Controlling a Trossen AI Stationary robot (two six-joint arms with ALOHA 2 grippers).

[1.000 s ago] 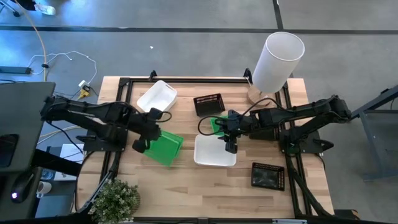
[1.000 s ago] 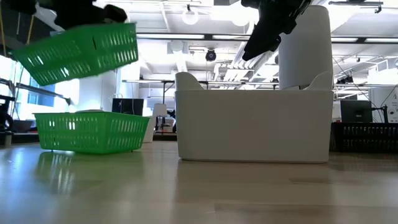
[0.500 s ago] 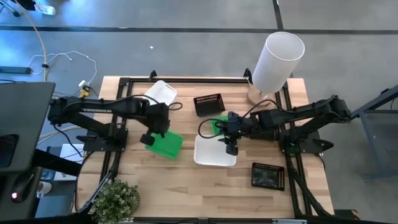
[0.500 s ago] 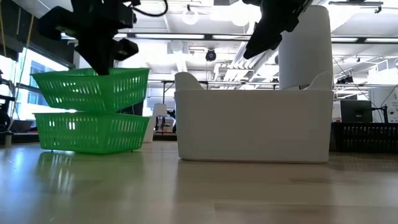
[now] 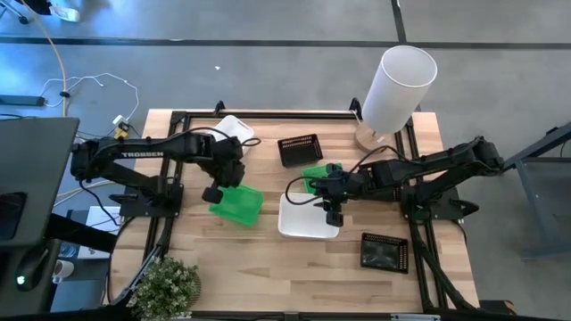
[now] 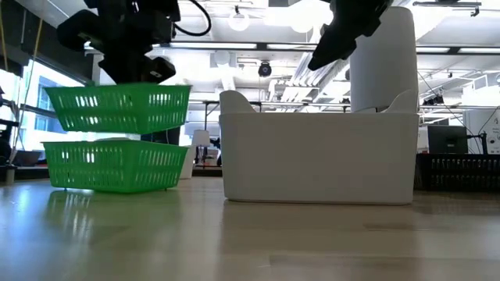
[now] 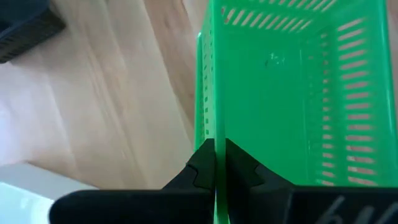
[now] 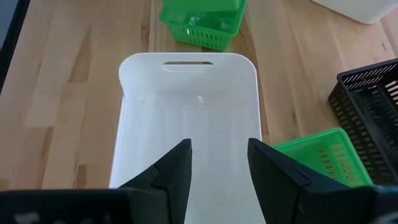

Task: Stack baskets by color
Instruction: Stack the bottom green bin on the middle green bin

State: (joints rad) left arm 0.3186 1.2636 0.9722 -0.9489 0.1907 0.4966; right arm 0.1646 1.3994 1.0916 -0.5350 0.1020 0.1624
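The left claw (image 7: 216,163) is clamped on the rim of a bright green slotted plastic basket (image 6: 119,107), holding it just above a second green basket (image 6: 113,165) that sits on the wooden counter (image 5: 259,259). The right claw (image 8: 219,163), its fingers spread and holding nothing, hangs over a smooth white rectangular plastic bin (image 5: 308,217) at the counter's middle. A third green basket (image 5: 314,175) lies just beside that bin, near a black mesh basket (image 5: 299,149). Another white bin (image 5: 234,132) sits behind the left arm, and a second black mesh basket (image 5: 384,251) rests toward the counter's front right.
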